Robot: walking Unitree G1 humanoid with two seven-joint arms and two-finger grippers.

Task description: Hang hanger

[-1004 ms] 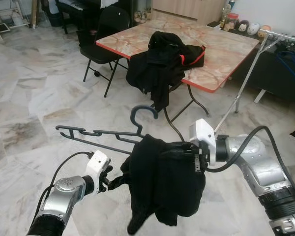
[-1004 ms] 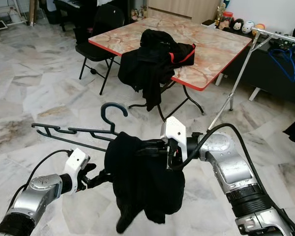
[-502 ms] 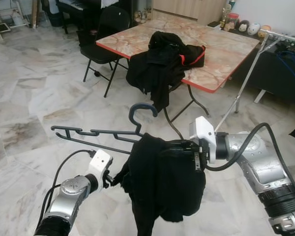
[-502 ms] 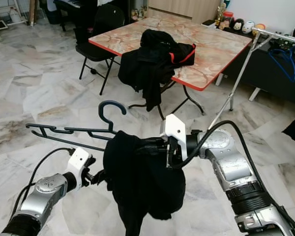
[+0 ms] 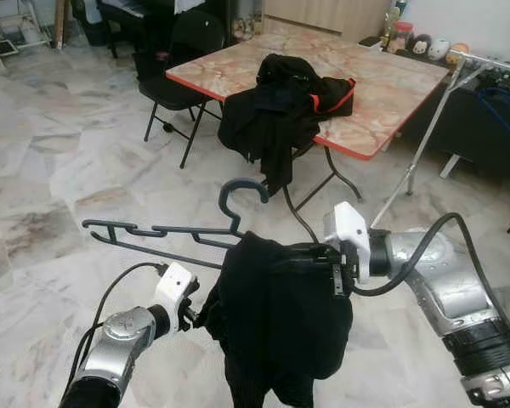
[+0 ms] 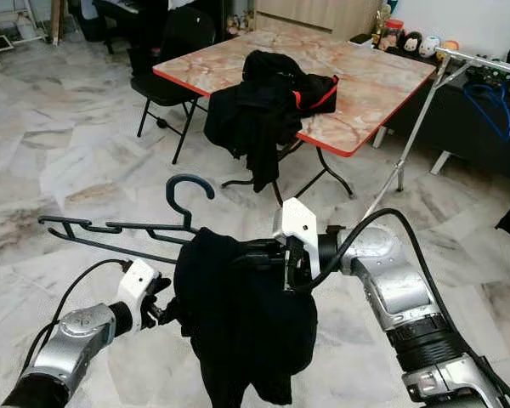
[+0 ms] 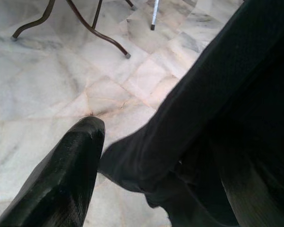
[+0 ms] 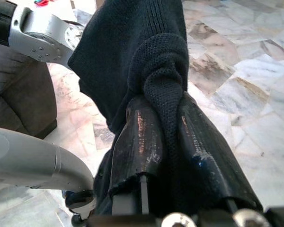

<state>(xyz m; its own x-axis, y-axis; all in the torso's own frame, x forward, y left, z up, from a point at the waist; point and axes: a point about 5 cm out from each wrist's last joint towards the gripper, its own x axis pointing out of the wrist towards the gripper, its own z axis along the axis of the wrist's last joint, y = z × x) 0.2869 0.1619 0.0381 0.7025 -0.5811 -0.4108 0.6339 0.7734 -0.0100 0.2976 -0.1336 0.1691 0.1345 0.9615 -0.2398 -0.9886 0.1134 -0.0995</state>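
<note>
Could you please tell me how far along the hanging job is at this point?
Done: the garment is off the table and partly draped over the hanger. In hand: the right hand is shut on a bunch of the garment; the left hand is at its other edge. Left: dressing the hanger fully and hooking it on the rack.

Even daylight, sharp frames, soft shadows.

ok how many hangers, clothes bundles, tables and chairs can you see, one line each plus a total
hangers: 2, dark hanger, blue hanger
clothes bundles: 2, black garment, clothes pile
tables: 1, table
chairs: 1, chair
total: 6
</note>
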